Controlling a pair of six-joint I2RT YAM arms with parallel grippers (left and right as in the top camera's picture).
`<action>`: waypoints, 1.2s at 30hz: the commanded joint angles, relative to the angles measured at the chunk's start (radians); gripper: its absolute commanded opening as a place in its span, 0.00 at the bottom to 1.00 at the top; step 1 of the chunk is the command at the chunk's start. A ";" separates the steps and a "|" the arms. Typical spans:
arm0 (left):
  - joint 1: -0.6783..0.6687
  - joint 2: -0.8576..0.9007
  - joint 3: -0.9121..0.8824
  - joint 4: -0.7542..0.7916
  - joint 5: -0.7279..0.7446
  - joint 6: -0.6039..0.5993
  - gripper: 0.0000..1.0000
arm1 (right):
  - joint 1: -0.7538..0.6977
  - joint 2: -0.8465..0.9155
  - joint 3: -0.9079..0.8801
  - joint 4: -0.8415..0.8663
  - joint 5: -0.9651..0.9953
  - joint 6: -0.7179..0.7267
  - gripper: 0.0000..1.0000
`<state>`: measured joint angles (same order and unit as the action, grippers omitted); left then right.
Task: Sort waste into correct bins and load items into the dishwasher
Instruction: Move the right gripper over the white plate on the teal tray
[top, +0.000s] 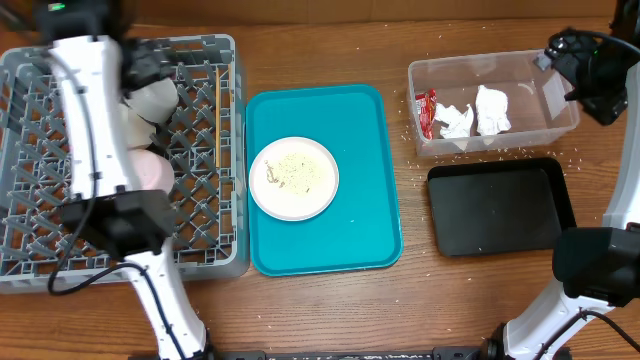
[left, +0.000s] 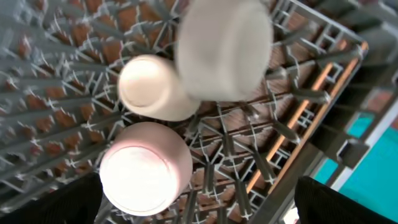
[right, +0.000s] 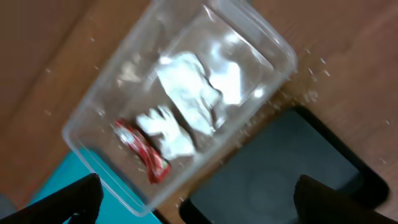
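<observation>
Loading the rack (top: 30, 262) is the step in hand, and it looks nearly done. Left of the teal tray (top: 385, 180) the left gripper (left: 199, 210) hangs over the rack with its jaws spread wide and nothing between them. Below it, two white pieces of crockery and a pink one sit close together on the grid; which are cups and which the bowl is hard to tell. The chopsticks (top: 217, 115) lie along the rack's side nearest the teal tray. The plate (top: 293, 178) is not yet loaded: it sits on the teal tray itself, with pale grains (top: 295, 172) scattered over it. Right of the teal tray, on the far side, the tub (top: 560, 120) holds the napkins (top: 492, 108) and the red wrapper (top: 427, 112). The black tray (top: 500, 208) lies just in front of the tub and looks bare. The right gripper (right: 214, 208) hovers above tub and black tray, fully open and empty. The next move probably means taking the plate by its rim and tipping the grains into a bin, likely the tub. After that it needs standing in a free part of the rack, clear of the crockery.
</observation>
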<state>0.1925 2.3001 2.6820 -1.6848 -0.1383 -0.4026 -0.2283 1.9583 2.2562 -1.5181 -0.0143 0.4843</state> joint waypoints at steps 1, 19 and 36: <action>0.047 -0.031 0.013 -0.005 0.154 -0.035 1.00 | 0.001 0.000 0.016 0.062 -0.017 0.028 1.00; 0.088 -0.031 0.013 -0.005 0.158 -0.036 1.00 | 0.391 0.002 -0.183 0.023 -0.261 -0.175 0.87; 0.088 -0.031 0.013 -0.005 0.158 -0.036 1.00 | 0.789 0.002 -0.725 0.527 -0.140 0.270 0.04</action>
<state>0.2787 2.3001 2.6820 -1.6871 0.0132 -0.4206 0.5434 1.9598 1.5639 -1.0229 -0.1574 0.6426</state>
